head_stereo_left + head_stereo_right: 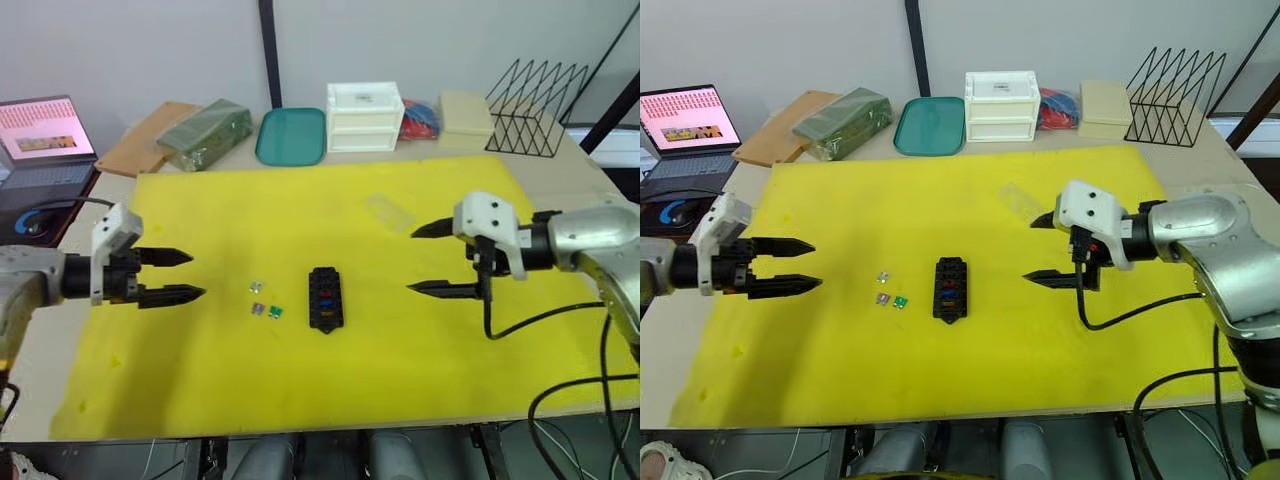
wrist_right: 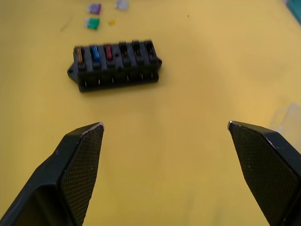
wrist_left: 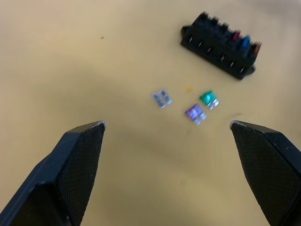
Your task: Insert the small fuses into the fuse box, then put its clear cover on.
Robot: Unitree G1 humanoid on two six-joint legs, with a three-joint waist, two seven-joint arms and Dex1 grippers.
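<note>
The black fuse box (image 1: pixel 325 298) lies in the middle of the yellow mat (image 1: pixel 200 390). Three of its slots at one end hold tan, blue and red fuses (image 2: pixel 94 52). Just to its left, three loose small fuses rest on the mat: a pale one (image 3: pixel 162 98), a purple one (image 3: pixel 194 113) and a green one (image 3: pixel 207 98). The clear cover (image 1: pixel 388 212) lies flat, farther back and to the right. My left gripper (image 1: pixel 190 276) hovers open to the left of the loose fuses. My right gripper (image 1: pixel 412 260) hovers open to the right of the box. Both are holding nothing.
Along the table's back edge stand a laptop (image 1: pixel 45 140), a wooden board (image 1: pixel 150 135), a green package (image 1: pixel 205 132), a teal tray (image 1: pixel 291 135), a white drawer box (image 1: pixel 364 116), a beige box (image 1: pixel 465 113) and a black wire rack (image 1: pixel 535 105).
</note>
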